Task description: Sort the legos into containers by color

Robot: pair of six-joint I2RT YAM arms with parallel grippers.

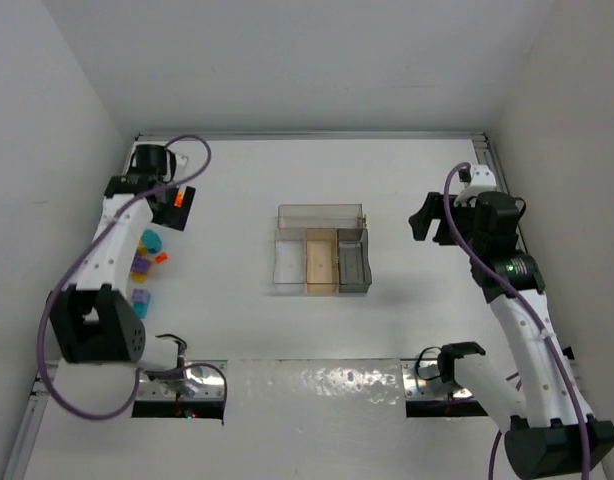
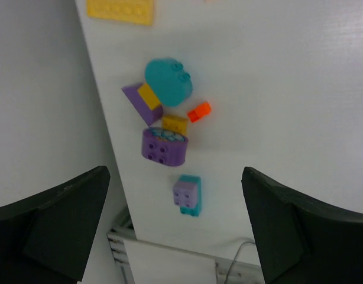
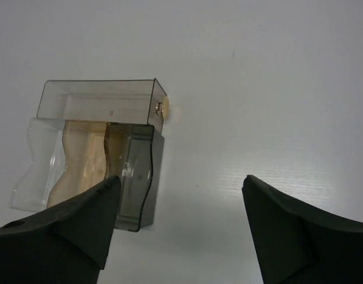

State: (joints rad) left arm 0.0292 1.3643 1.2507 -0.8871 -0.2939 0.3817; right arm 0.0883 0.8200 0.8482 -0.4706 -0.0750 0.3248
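The legos lie in a loose cluster by the left wall: a teal round piece (image 2: 168,81), a purple wedge with a yellow brick (image 2: 143,100), a tiny orange brick (image 2: 199,111), a purple oval piece (image 2: 164,146), a lilac-on-teal brick (image 2: 187,193) and a yellow plate (image 2: 119,10). The cluster (image 1: 145,262) also shows from above. My left gripper (image 2: 174,173) hangs open and empty above it. The clear tray (image 1: 320,250) sits mid-table with clear, amber and grey bins (image 3: 131,171) and a long bin (image 3: 99,97), all empty. My right gripper (image 3: 180,180) is open and empty, right of the tray.
White walls enclose the table on the left, back and right; the legos lie close to the left wall (image 2: 39,118). A metal rail with cables (image 1: 182,380) runs along the near edge between the arm bases.
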